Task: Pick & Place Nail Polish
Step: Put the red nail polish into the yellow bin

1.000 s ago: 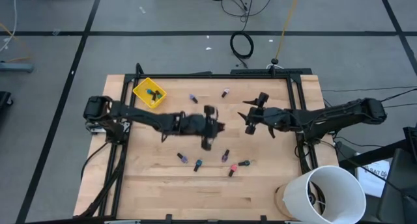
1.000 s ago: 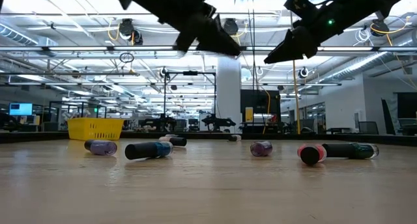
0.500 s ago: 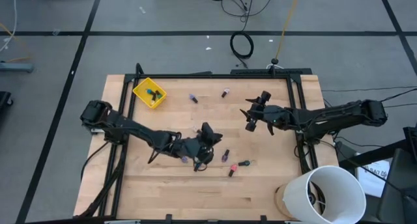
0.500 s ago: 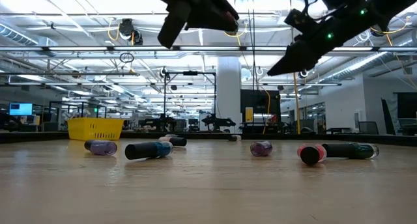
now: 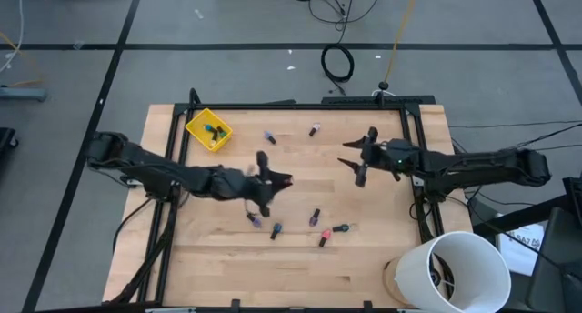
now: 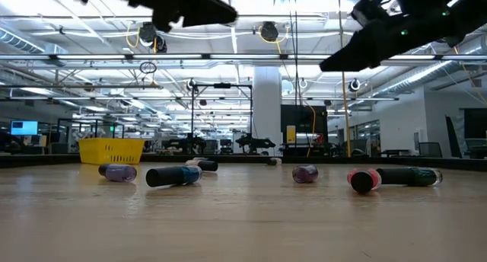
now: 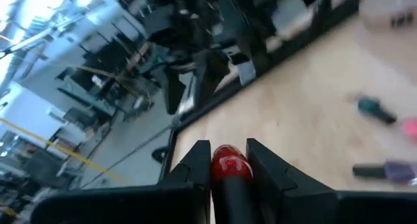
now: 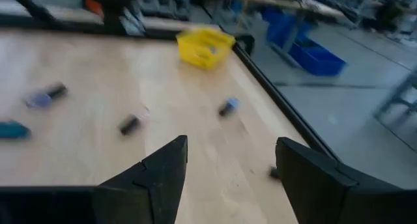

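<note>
My left gripper (image 5: 284, 179) hovers above the middle of the wooden table (image 5: 227, 267), shut on a red nail polish bottle (image 7: 229, 167). My right gripper (image 5: 353, 170) hangs open over the table's right half, nothing between its fingers (image 8: 153, 178). Several nail polish bottles lie on their sides toward the near middle: purple (image 5: 254, 220), blue-green (image 5: 275, 230), another purple, pink, green (image 5: 341, 228). Two more lie at the far side (image 5: 270, 137) (image 5: 315, 129). The yellow bin (image 5: 209, 131) at the far left holds a few bottles. My left gripper pinches the red bottle by its two sides (image 7: 217, 173) between the two fingers. The bottle lies along the fingers, its red glass end (image 7: 229, 160) toward their free ends. The fingers reach about level toward the table's right, and the bottle is lifted clear.
A black frame (image 5: 414, 140) runs along the table's left, far and right edges. A white bucket (image 5: 455, 272) stands off the near right corner. Bare wood lies along the near edge. Cables lie on the floor beyond the far edge (image 5: 338, 63).
My left gripper, shut on the red bottle, first swung toward the near edge, then drew back toward the table's left and far side, away from the bottles. My right gripper has pulled back a little toward the right edge and rolled.
</note>
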